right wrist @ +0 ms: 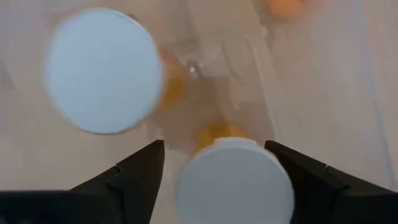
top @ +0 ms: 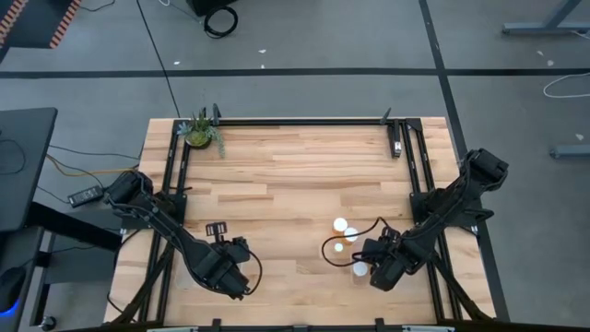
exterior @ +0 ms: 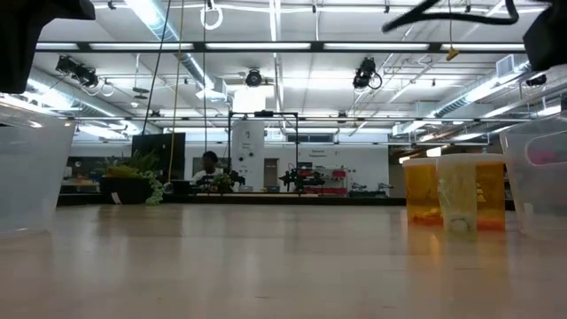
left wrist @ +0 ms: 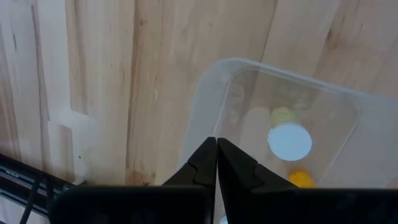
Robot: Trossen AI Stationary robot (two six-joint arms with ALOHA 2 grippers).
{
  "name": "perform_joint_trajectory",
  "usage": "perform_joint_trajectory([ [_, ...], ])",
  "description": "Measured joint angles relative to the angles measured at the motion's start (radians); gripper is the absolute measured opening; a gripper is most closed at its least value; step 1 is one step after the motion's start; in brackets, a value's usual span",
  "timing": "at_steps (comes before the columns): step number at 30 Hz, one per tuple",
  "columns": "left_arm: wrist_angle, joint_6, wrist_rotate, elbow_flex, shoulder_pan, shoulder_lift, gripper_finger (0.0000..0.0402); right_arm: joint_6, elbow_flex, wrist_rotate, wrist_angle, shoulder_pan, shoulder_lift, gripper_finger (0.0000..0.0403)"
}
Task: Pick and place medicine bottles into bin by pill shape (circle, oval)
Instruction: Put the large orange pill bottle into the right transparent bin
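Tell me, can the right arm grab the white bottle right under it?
Probably yes. The right gripper hangs open directly above the bottle, whose white cap sits between its fingers with nothing covering it. Another bottle stands close beside but looks clear of the fingers.

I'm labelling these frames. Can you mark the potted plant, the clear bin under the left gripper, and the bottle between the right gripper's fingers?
potted plant [top: 200, 132], high view, leaves.
clear bin [left wrist: 211, 84], left wrist view, rim corner.
bottle [right wrist: 234, 182], right wrist view, white cap.

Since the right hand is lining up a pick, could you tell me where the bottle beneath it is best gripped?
Probably across its round white cap, straight down from above: the bottle stands upright with the cap facing the right hand, whose open fingers flank it. A second bottle close beside it crowds any side approach.
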Motion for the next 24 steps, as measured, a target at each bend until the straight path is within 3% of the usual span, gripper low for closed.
perform_joint_trajectory([
  [5,-0.001,-0.004,0.000,0.000,-0.002,0.000,0.0014,-0.014,0.071,0.007,-0.060,0.000,0.000,0.0295],
  [14,0.000,0.008,-0.004,0.000,-0.001,0.000,0.0024,-0.116,0.249,0.119,-0.280,-0.041,-0.001,0.0296],
  [24,0.000,0.003,-0.008,0.000,-0.003,0.000,0.0014,-0.351,0.284,0.149,-0.249,-0.231,-0.002,0.0290],
])
